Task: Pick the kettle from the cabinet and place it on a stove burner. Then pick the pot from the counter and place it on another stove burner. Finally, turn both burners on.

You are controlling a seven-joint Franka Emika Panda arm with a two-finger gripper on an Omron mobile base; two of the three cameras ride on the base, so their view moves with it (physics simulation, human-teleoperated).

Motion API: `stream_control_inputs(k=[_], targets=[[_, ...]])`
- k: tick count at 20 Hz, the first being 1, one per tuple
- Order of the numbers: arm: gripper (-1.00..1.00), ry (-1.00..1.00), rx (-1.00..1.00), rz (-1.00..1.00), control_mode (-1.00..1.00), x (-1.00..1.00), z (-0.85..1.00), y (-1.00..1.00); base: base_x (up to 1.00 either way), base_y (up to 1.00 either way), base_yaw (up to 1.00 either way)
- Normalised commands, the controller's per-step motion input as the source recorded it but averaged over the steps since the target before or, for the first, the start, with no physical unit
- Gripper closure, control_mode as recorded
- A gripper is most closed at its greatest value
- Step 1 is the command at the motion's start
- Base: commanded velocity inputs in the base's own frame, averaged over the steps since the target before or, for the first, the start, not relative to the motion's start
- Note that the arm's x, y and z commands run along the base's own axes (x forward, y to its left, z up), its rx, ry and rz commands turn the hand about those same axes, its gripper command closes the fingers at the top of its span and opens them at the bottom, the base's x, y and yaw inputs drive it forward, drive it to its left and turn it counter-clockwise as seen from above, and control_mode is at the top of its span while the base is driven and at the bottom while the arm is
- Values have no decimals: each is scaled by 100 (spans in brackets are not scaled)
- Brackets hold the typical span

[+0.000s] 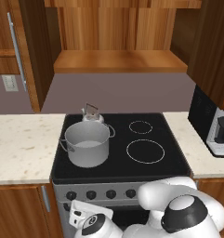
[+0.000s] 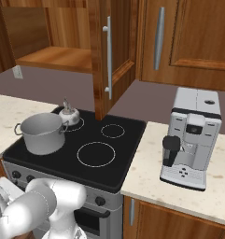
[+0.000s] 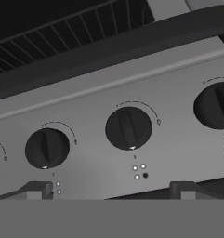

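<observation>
A: From the left base view, what sits on the stove (image 1: 178, 160)?

B: Two vessels. The pot (image 1: 87, 143) stands on the front-left burner, and the kettle (image 1: 92, 115) is just behind it at twelve o'clock, on the back-left burner, touching or nearly so — I cannot tell which. Two ringed burners lie bare at three o'clock of the pot.

A: And the right base view adds what?

B: A coffee machine (image 2: 191, 137) in full on the counter (image 2: 151, 170), at three o'clock of the stove. The left base view catches it cut off at the frame edge. The right base view also shows the cabinet (image 2: 55, 58) with its bare shelf and its door swung open, the bar handle (image 2: 108, 56) facing us. Two bar handles can be counted there on the upper cabinets.

A: The hand view?

B: It looks along the gripper (image 3: 111, 190) straight at the stove's front panel, with the picture rolled over — the dark oven handle runs across the top. Two knobs show whole, knob (image 3: 128, 128) in the middle and another at nine o'clock of it, plus two more cut by the edges. In the left base view four knobs line the panel.

A: The pincer?

B: Released, its two finger tips (image 3: 36, 190) spread wide apart, grasping nothing, close before the knobs.
</observation>
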Motion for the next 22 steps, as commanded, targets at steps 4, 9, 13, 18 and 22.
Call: stream_control_inputs(k=[4,9,13,18,22], targets=[[-100,0,0,1,-100,5,0,-4,0,0,0],[-100,0,0,3,-100,12,0,-2,0,0,0],[-100,0,0,4,-100,17,0,0,0,0,0],[-100,0,0,4,-100,11,-6,0,0,0,0],[-100,0,-2,2,-100,3,-17,0,0,0,0]])
